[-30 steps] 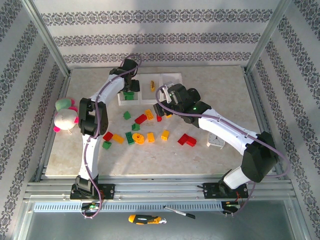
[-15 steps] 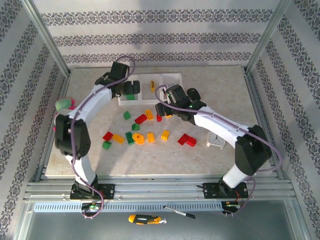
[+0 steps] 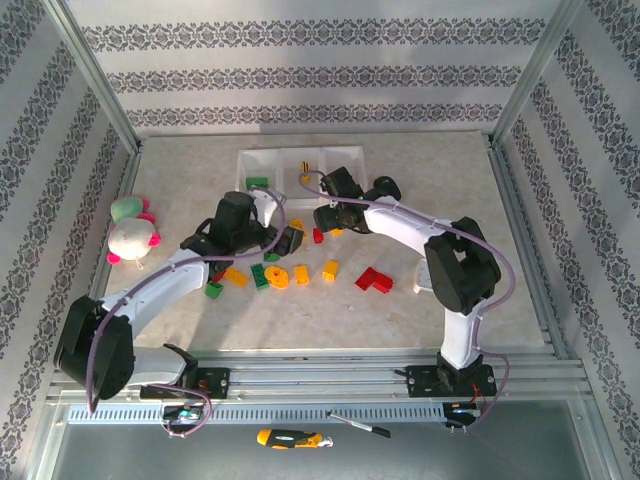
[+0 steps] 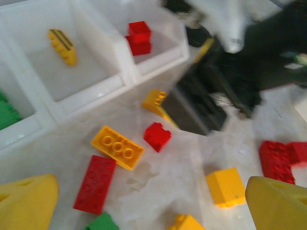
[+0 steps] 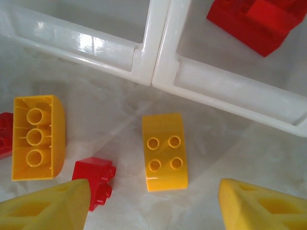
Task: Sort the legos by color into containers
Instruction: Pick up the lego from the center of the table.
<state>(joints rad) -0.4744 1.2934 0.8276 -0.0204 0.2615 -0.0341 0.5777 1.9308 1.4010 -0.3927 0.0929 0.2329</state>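
Note:
The white three-compartment tray point(image 3: 322, 157) stands at the back, with a green lego point(image 3: 257, 182) in its left square, a yellow one point(image 4: 62, 40) in the middle and red ones point(image 4: 139, 37) on the right. My right gripper point(image 5: 156, 208) hovers open just in front of the tray wall point(image 5: 148, 48), its fingers either side of a yellow four-stud lego point(image 5: 164, 151), not touching it. My left gripper point(image 4: 153, 211) is open and empty above loose legos: a long red one point(image 4: 96, 183), a yellow one point(image 4: 117, 147), a small red one point(image 4: 157, 136).
More loose legos lie mid-table, among them a red L-shaped piece point(image 3: 374, 280) and a yellow block point(image 3: 330, 268). A plush toy point(image 3: 130, 232) sits at the left edge and a black mouse point(image 3: 385, 186) right of the tray. The two grippers are close together.
The left arm has swung from the tray's left compartment down to the loose legos, leaving a green lego in that compartment. The right gripper has stayed in front of the tray.

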